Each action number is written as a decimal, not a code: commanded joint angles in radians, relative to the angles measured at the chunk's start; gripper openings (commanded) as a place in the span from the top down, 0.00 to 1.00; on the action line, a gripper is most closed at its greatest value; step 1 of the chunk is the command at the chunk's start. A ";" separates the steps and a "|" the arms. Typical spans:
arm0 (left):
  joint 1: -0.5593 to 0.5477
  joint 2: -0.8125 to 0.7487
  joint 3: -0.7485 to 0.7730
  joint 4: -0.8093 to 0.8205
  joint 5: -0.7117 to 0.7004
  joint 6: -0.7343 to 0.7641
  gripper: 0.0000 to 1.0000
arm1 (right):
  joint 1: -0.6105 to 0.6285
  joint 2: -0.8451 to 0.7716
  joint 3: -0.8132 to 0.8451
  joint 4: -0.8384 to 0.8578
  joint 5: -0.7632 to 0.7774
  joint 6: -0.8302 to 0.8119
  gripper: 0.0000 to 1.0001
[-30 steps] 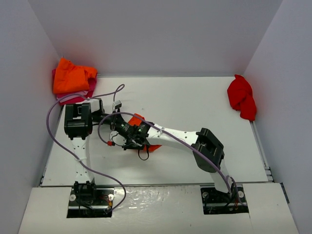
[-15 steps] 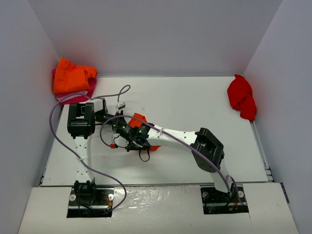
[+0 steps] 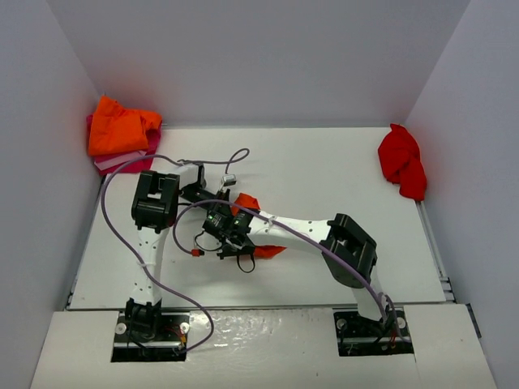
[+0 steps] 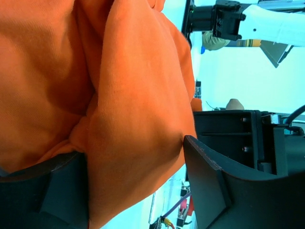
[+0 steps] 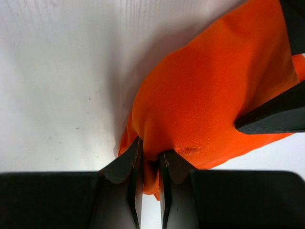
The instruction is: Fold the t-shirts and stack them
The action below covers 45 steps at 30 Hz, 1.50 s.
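Since the tee is light, limp cloth that sags and bunches instead of keeping shape, a hem or doubled fold looks the surest place to take hold. It sits on the table, just toward 9 o'clock of centre, between the arms. The right gripper pinches a fold at the cloth's 6 o'clock edge, jaws narrow. The left gripper stands wide, with cloth bulging in between its jaws from 11 o'clock.

Bright, even light is shed from above. Only soft shadows are cast on the white table, and glare is seen on the glossy near board. In the wrist views the orange t-shirt is shown close and slightly soft. A grey shadow is thrown to its left, and the left wrist background is tinted cyan.
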<state>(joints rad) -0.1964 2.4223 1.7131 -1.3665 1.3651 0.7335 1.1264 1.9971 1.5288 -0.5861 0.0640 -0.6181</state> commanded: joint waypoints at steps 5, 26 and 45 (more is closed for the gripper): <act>-0.088 0.060 0.039 -0.289 -0.103 0.053 1.00 | -0.014 -0.138 -0.027 0.005 0.014 -0.051 0.89; 0.047 -0.157 0.251 -0.139 -0.560 -0.147 1.00 | -0.359 -0.402 0.068 -0.032 -0.006 -0.068 0.37; 0.091 -0.072 0.926 0.148 -1.345 -0.159 1.00 | -0.463 -0.371 -0.029 0.044 -0.104 -0.009 0.40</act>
<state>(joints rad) -0.1261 2.3562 2.5251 -1.3145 0.2413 0.5695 0.6705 1.6259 1.5016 -0.5840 -0.0162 -0.6527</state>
